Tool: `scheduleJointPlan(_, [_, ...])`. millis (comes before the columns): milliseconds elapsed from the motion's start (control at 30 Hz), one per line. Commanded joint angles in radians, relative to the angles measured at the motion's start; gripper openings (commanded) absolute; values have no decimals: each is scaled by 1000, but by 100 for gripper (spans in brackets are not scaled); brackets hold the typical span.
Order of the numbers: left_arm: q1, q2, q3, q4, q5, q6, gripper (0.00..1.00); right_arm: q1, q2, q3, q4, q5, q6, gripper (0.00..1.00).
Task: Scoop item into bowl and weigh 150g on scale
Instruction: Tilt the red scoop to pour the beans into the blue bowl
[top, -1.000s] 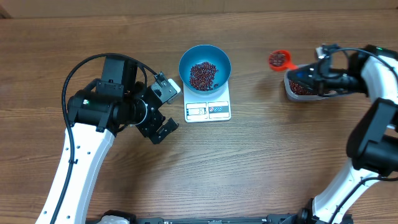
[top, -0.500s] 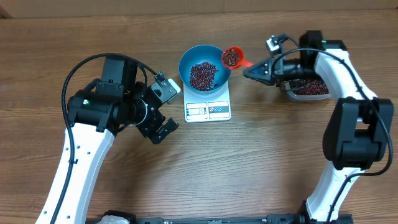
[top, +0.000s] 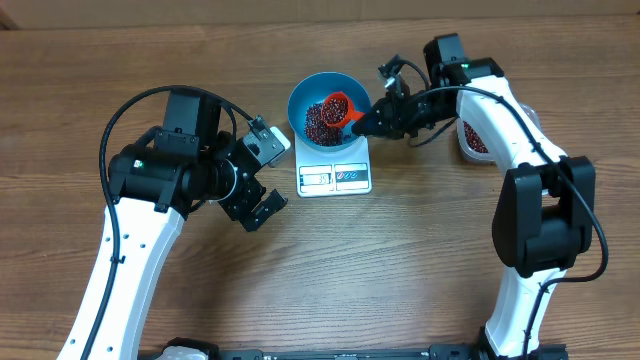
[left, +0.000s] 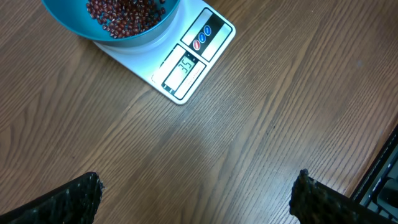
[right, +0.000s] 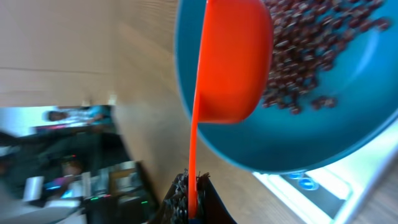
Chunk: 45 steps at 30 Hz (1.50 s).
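The right gripper (top: 368, 120) is clamped on the handle of an orange scoop (top: 337, 105), its cup held over the blue bowl (top: 300, 95); the bowl sits on the white scale (top: 335, 178) with beans (top: 322, 122) heaped inside; the left gripper (top: 270, 176) hangs just left of the scale, jaws spread wide, holding nothing; a clear tub (top: 470, 138) lies further right
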Motion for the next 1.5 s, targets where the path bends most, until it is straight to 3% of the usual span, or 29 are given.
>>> scheduleJointPlan(0, [5, -15, -3, 3, 0, -18, 100, 29, -2, 73, -18, 203, 4, 4])
scheduleJointPlan(300, [5, -15, -3, 3, 0, -18, 100, 132, -2, 200, -90, 502, 1, 4])
scheduleJointPlan(700, [5, -15, -3, 3, 0, -18, 100, 249, -2, 216, -110, 820, 1, 4])
scheduleJointPlan(1133, [5, -15, -3, 3, 0, -18, 100, 285, -39, 290, -111, 887, 0, 4])
scheduleJointPlan(1467, [5, -15, -3, 3, 0, -18, 100, 286, -42, 315, -123, 1076, -7, 4])
